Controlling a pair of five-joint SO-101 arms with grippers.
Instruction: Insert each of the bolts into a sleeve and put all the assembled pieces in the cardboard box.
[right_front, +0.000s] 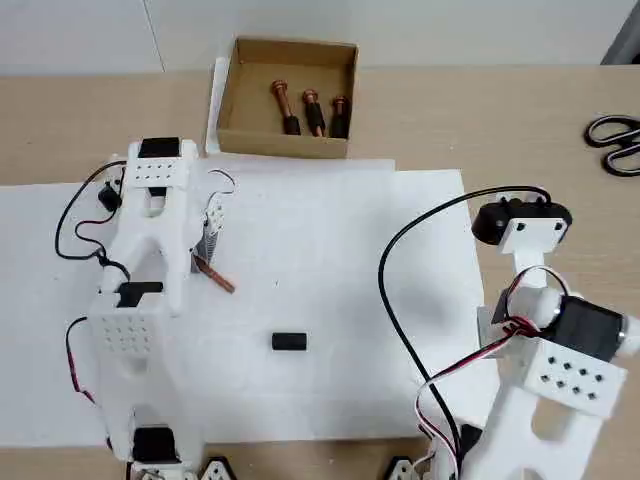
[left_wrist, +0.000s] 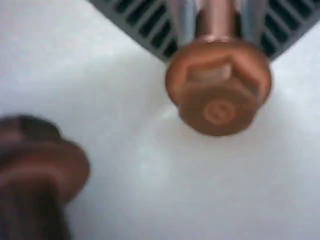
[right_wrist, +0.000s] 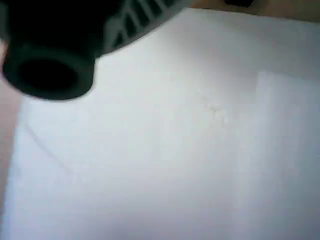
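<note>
— Bolt (left_wrist: 217, 90): where is it?
— In the left gripper (right_front: 208, 240), over the left part of the white sheet (right_front: 330, 230), well in from its left edge. The ribbed jaws are closed on the shank, and the copper hex head sticks out clear of them. From above it hangs at a slant.
— And the sleeves?
— One sleeve (right_wrist: 49, 70) is in the right gripper (right_wrist: 100, 30), whose jaws are clamped on it with the open end jutting out over the sheet. A loose sleeve (right_front: 290, 341) lies flat on the sheet, about midway across and toward its near edge, well apart from the bolt.
— How is the box?
— The box (right_front: 230, 95) sits on the table (right_front: 480, 120) at the far side, touching the sheet's far edge. Three pieces (right_front: 314, 112) lie in it side by side, copper heads toward the far wall and black sleeves toward the near wall.
— What else is there?
— Scissors (right_front: 615, 140) at the table's right edge. In the left wrist view there is a blurred copper-and-dark shape (left_wrist: 40, 170) close to the camera; I cannot tell what it is.
</note>
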